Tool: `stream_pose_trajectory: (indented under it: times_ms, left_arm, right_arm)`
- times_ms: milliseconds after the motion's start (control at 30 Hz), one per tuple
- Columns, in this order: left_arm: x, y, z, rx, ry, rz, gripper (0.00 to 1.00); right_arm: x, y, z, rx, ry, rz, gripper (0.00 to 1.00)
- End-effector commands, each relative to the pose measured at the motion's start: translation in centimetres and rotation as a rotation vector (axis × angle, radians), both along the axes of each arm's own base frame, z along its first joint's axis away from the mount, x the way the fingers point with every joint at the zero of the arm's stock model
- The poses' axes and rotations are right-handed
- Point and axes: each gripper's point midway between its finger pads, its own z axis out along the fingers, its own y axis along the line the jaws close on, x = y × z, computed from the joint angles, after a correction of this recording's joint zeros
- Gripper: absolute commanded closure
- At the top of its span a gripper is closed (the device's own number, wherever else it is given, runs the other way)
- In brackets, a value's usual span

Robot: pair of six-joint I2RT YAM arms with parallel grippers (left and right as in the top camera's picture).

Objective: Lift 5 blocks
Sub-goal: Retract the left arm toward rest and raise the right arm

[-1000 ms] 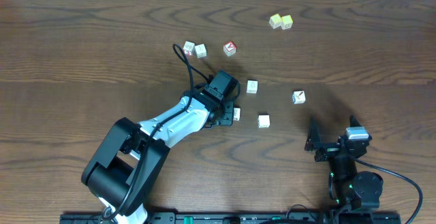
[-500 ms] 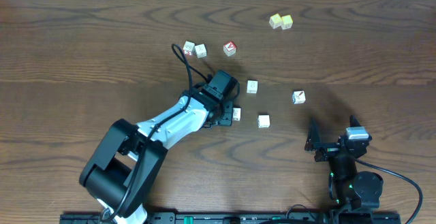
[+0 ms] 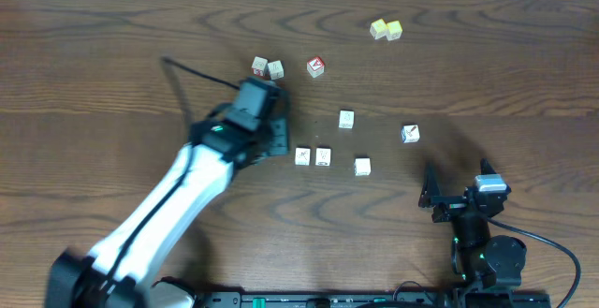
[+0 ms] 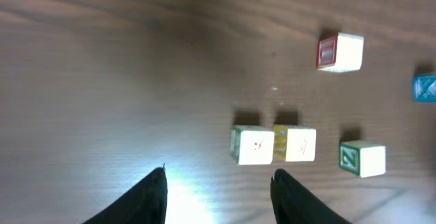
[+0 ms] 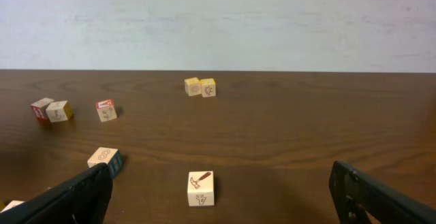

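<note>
1. Our left gripper [image 4: 219,183] has swung back from the two blocks [image 4: 253,146] lying side by side; its jaws are half apart and empty.
2. The right gripper [image 5: 221,200] is wide and empty.
3. We should take a lone block [image 3: 362,166] farther out first, centring the jaws over it.

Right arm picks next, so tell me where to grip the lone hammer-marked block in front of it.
Come from above and pinch two opposite side faces of the block: it sits flat and alone, with nothing touching any side.
</note>
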Motion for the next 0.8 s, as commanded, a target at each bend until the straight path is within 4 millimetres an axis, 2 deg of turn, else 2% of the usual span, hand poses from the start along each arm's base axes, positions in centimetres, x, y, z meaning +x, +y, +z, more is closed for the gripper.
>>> stream_pose_trajectory:
  times_ms: [0,133,267,400,500,533,600,700,733,767]
  left_arm:
    - [-0.3,3.7,4.1,-0.022,-0.065,0.102,0.41]
    - [-1.9,9.4,5.1,0.021,-0.035,0.255,0.27]
    - [-3.9,15.3,3.9,0.144,0.057,0.426,0.19]
    - [-5.8,17.8,2.4,0.171,0.16,0.508,0.15]
    - [-6.4,18.6,1.9,0.177,0.195,0.536,0.15]
    - [-6.4,18.7,1.8,0.177,0.198,0.541,0.15]
    - [-6.4,18.6,1.8,0.168,0.202,0.553,0.15]
    - [-6.4,18.6,1.8,0.146,0.207,0.607,0.15]
    - [-6.4,18.6,1.8,0.141,0.208,0.62,0.15]
    - [-6.4,18.6,1.8,0.139,0.208,0.623,0.15]
  right_arm:
    - [0.0,-0.1,-0.1,0.006,0.001,-0.005,0.01]
    - [0.0,-0.1,-0.1,0.006,0.001,-0.005,0.01]
    - [0.0,-0.1,-0.1,0.006,0.001,-0.005,0.01]
    - [0.0,-0.4,0.0,-0.011,-0.001,-0.023,0.01]
    - [0.0,-0.3,0.4,0.002,-0.017,-0.019,0.01]
    - [0.0,0.5,0.7,0.051,-0.026,0.028,0.01]
    - [-0.6,3.5,0.8,0.204,0.002,0.195,0.01]
    - [-3.0,8.4,0.8,0.432,0.117,0.494,0.01]
    - [-3.8,9.5,0.9,0.489,0.155,0.567,0.01]
    - [-3.9,9.7,1.2,0.526,0.159,0.58,0.01]
